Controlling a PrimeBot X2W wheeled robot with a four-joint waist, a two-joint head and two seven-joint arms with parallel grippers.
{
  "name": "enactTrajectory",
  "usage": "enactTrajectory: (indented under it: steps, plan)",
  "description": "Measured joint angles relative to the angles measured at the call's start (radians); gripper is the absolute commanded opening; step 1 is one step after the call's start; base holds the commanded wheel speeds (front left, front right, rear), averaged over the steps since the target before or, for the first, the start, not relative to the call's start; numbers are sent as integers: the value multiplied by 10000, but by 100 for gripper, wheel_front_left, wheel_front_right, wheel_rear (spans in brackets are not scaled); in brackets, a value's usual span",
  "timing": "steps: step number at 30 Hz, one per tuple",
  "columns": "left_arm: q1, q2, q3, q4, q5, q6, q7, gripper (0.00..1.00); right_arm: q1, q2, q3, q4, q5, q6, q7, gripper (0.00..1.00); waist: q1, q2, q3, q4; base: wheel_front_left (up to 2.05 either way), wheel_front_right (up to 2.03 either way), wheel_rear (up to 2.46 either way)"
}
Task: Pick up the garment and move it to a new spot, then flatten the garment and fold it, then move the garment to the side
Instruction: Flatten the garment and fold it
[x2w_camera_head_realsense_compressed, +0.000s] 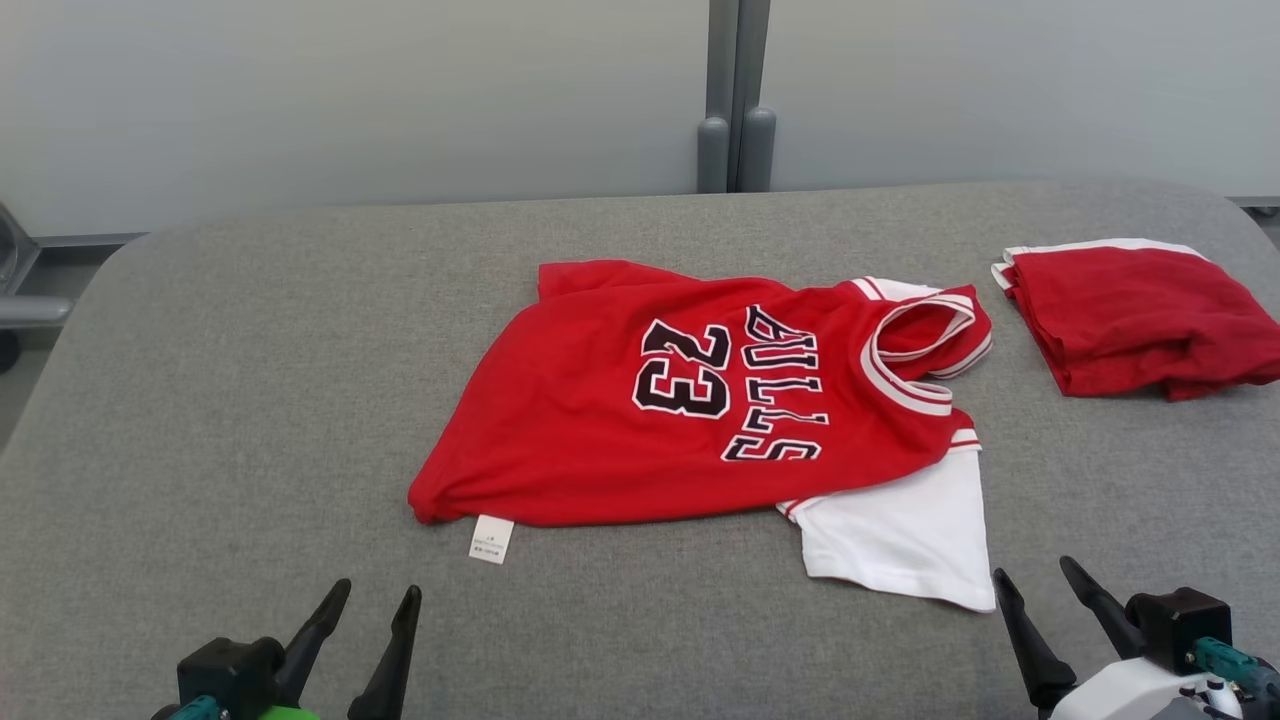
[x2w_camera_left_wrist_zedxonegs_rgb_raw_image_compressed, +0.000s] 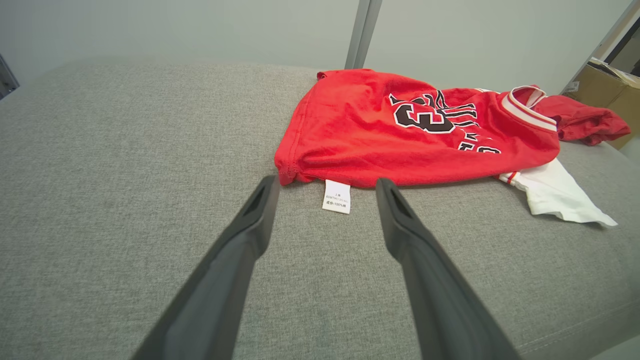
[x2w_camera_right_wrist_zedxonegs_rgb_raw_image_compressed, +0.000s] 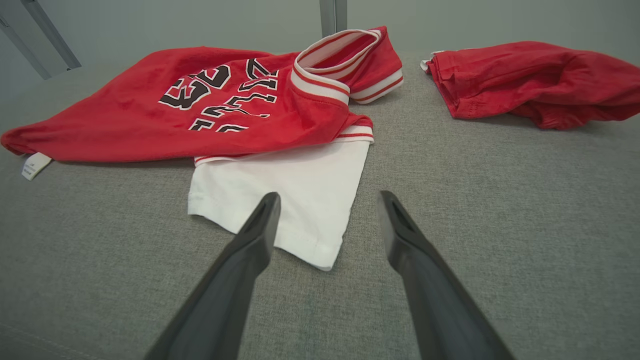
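place: looks like a lab or test room | signs: grey cloth-covered table (x2w_camera_head_realsense_compressed: 250, 400), bare pale wall panels (x2w_camera_head_realsense_compressed: 350, 100) joined by a metal post (x2w_camera_head_realsense_compressed: 735, 90), cardboard box (x2w_camera_left_wrist_zedxonegs_rgb_raw_image_compressed: 607, 82)

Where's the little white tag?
In the head view, the white tag lies at the lower-left corner of the red jersey, ahead of the left gripper.
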Motion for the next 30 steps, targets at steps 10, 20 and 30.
enactTrajectory:
  steps: [10,20,30]
  plan:
    - [-569,-6,-40,186,163,-113,-2,100,-843,196,284,466,0,232,441,100,0,0,631,-52,0,0,0]
    - [-1540,-40,-19,368,274,-290,-2,100,-1534,635,324,1453,161,320,616,100,0,0,1601,27,0,0,0]
    - [-1943,-61,71,805,270,-395,-19,100,-2035,913,360,2266,424,520,627,40,0,0,2128,125,0,0,0]
